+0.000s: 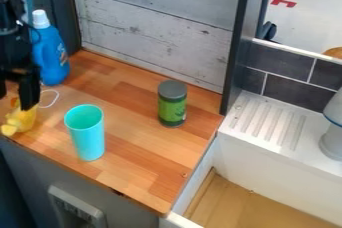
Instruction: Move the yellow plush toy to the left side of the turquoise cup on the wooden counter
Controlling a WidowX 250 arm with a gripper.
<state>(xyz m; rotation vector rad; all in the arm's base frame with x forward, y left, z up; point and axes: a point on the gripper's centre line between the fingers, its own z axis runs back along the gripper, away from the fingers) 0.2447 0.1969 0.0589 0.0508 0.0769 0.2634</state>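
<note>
Gripper [15, 101] at yellow toy [24, 120], turquoise cup [87, 137]

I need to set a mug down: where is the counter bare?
The widest bare patch of the wooden counter lies right of the turquoise cup, in front of the green can. Another runs along the wall, between the blue bottle and the can. The left end is crowded: gripper, yellow toy and bottle are close together.

The single view looks down at a slant from above the near side, at middling range, facing the gray plank wall [153, 27] across the wooden counter [137, 149], the white sink [267, 154] at right.
</note>
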